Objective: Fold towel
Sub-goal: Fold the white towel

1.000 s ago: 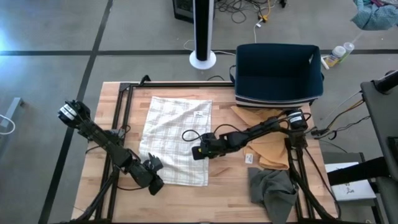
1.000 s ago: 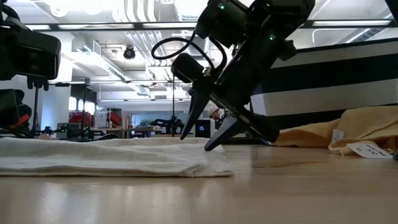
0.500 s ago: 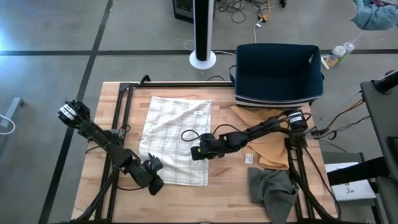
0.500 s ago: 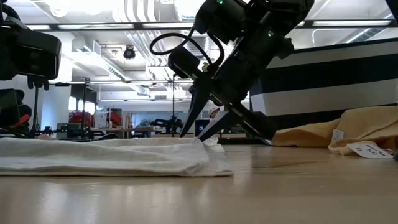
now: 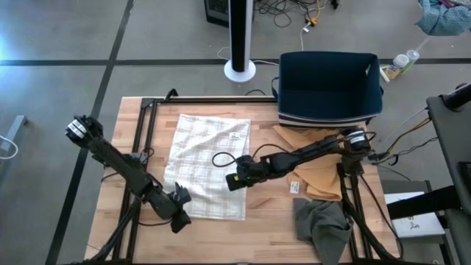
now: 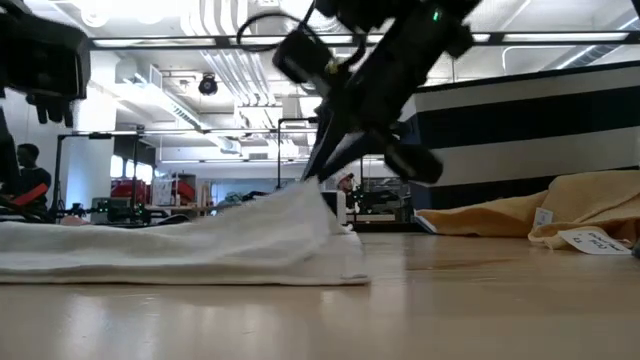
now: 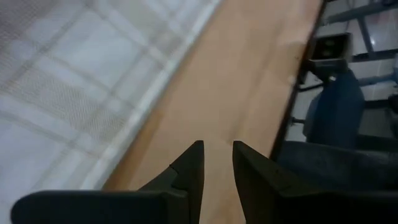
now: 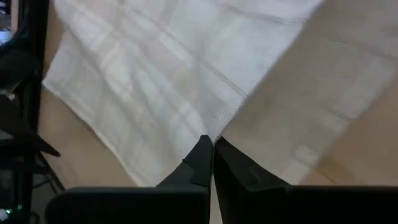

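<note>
A white plaid towel (image 5: 208, 163) lies spread on the wooden table (image 5: 265, 213), left of centre. My right gripper (image 5: 234, 179) is shut on the towel's right edge and holds it raised; the low view shows the gripper (image 6: 313, 182) above the table with the cloth sloping down from it. My left gripper (image 5: 179, 202) hovers at the towel's near left corner. In the left wrist view its fingers (image 7: 217, 155) stand a little apart over bare wood, and the towel (image 7: 68, 81) lies beside them. My right gripper pinches the towel's right edge (image 8: 219, 127), nearer its near end, between its two shut fingers. The fingers slant down from the table's right side. That edge (image 6: 305, 200) is lifted off the table, while the rest of the towel (image 6: 140, 258) still lies on the wood.
A dark blue bin (image 5: 329, 85) stands at the far right. A tan cloth (image 5: 318, 173) and a small white tag (image 5: 294, 188) lie under the right arm. A grey cloth (image 5: 321, 224) lies at the near right. A white stand (image 5: 240, 70) is beyond the far edge.
My right gripper has shut on the towel's right edge and gone up, lifting that edge off the table. The towel's left part stays flat where it was.
</note>
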`<action>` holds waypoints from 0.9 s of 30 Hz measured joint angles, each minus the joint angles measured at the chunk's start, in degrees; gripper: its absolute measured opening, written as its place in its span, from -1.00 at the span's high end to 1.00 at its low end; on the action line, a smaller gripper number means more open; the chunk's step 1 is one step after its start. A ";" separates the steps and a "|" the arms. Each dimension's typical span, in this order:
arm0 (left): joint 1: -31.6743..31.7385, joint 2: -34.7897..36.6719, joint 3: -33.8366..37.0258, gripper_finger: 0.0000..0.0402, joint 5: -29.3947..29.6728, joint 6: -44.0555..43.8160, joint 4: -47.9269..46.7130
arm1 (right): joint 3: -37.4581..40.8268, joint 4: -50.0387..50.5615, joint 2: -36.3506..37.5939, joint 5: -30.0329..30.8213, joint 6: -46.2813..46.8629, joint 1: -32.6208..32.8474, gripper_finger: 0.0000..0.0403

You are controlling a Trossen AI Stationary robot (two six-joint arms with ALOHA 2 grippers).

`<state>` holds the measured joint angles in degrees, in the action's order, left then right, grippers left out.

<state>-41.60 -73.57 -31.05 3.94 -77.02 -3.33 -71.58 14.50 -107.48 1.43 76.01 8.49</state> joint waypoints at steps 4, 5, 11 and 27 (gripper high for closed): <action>-0.08 1.81 -0.04 0.62 -0.01 0.11 -0.54 | -0.53 9.21 0.68 0.00 -1.72 0.02 0.99; -0.07 1.90 -0.07 0.62 0.07 0.33 -0.47 | -0.20 10.21 0.64 0.01 -1.99 0.03 0.99; -0.03 1.30 -0.04 0.62 0.60 1.32 -1.00 | 1.72 12.92 -1.10 -2.31 -2.44 0.02 1.00; -0.05 1.26 -0.04 0.62 0.97 2.96 -1.29 | -3.05 20.72 0.40 -4.05 -12.55 0.13 1.00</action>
<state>-41.65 -72.31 -31.09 4.91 -74.06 -4.62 -74.63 35.22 -107.08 -2.62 63.46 8.62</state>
